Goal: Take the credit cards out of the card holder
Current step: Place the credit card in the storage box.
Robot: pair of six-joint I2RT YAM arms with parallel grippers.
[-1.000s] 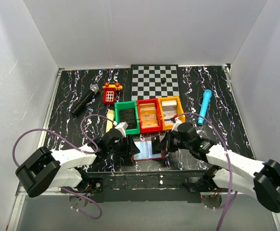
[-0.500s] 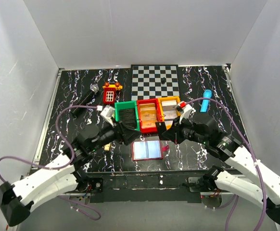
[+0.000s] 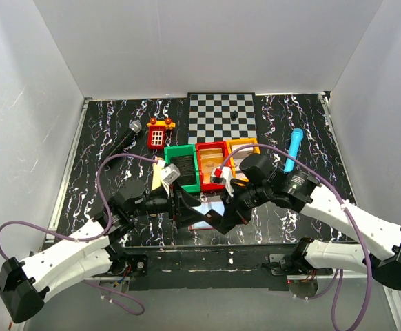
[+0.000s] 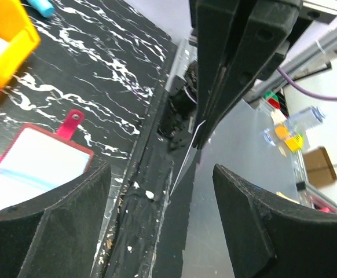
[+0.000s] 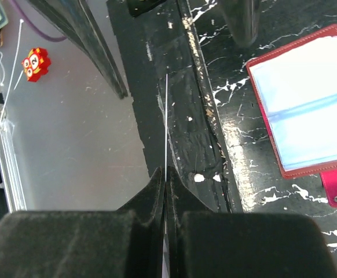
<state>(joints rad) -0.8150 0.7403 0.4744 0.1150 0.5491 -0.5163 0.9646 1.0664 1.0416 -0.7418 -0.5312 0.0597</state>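
Dark red, the card holder point(image 5: 307, 104) lies open and flat on the worktop point(image 5: 296, 17). Its pale shiny sleeves face up and its short tab point(image 5: 334, 188) sticks out from one edge. We see the right pincer point(image 5: 165, 174) high above the holder, its fingers pressed together on a thin credit card point(image 5: 165, 116) that shows edge-on, clear of the holder. The left pincer point(image 4: 161, 174) hangs high above the holder too, facing the right one, its fingers spread wide with nothing between them.
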